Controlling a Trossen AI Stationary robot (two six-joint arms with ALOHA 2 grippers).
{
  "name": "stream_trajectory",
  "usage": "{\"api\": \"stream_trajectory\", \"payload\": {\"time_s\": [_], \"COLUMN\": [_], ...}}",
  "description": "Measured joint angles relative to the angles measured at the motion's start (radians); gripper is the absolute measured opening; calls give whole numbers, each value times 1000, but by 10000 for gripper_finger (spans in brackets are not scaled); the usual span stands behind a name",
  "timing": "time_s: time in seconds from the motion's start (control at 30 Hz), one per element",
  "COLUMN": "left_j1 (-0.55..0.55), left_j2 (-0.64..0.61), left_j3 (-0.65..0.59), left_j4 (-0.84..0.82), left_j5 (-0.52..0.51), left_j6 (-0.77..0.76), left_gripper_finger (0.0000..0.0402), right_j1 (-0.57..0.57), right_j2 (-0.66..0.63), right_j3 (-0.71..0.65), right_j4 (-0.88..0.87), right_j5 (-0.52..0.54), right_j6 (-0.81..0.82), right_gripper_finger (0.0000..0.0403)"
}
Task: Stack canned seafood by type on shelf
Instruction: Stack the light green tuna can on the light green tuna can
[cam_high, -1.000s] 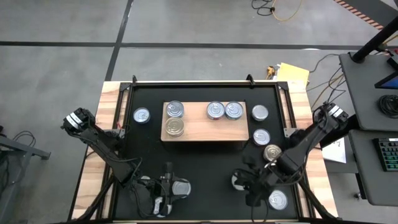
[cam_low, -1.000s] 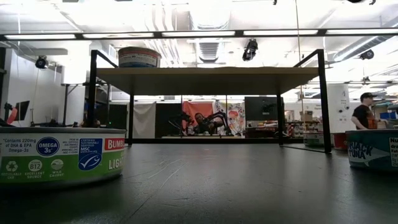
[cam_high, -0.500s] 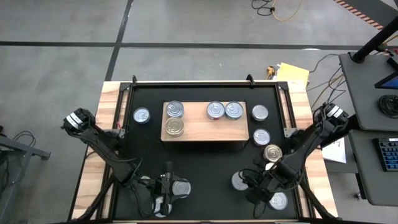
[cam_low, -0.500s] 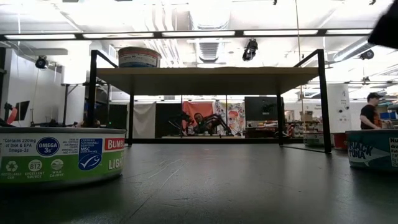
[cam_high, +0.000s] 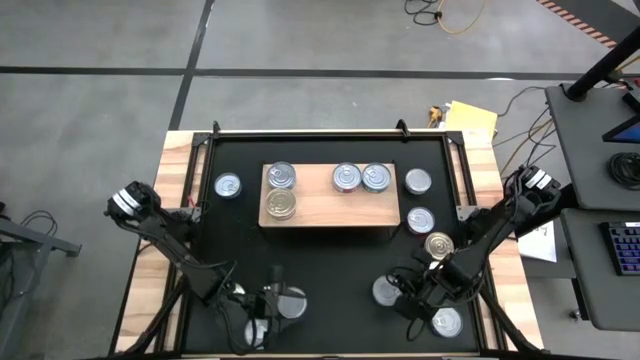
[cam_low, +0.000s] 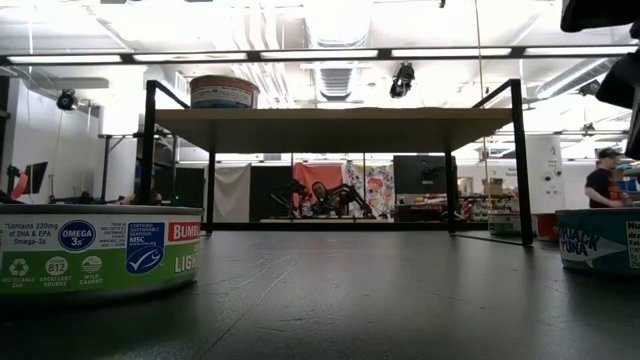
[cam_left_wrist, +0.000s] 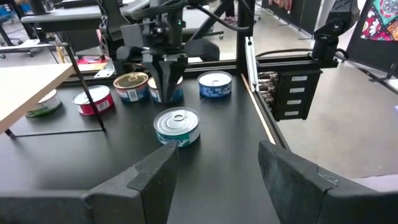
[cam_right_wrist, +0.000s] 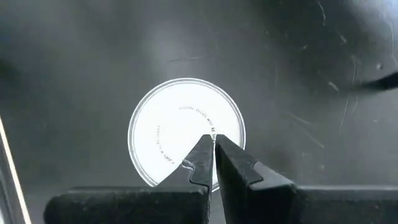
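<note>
While the right tool (cam_right_wrist: 211, 152) hangs pinched together over a plain silver-lidded tin (cam_right_wrist: 186, 132), the left tool (cam_left_wrist: 214, 165) gapes apart, seemingly empty.

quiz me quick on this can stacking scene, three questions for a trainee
1. True or false: the right tool is shut.
2. How many cans stand on the shelf?
3. The right tool hangs over: A) a silver can lid B) the shelf C) a yellow box

Key: 1 true; 2 four; 3 A
</note>
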Motion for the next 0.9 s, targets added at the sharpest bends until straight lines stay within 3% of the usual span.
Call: {"api": "stream_trajectory", "payload": {"time_s": [0.37,0.67,0.9], "left_j1": [0,0,4], "left_j2": [75,177,251], "left_j3": [0,0,49], "left_j4": [110,310,372], "left_j5": [-2,-2,-3], "left_j6": [-4,3,24], "left_gripper_finger": [207,207,207], "right_j1": [21,142,203], "right_j2": [0,1,1], "right_j3": [-1,-1,-1], "right_j4": [64,86,85], "right_j5": [70,317,440], "right_j6": [-213,-268,-183], "right_gripper_finger": [9,9,9]}}
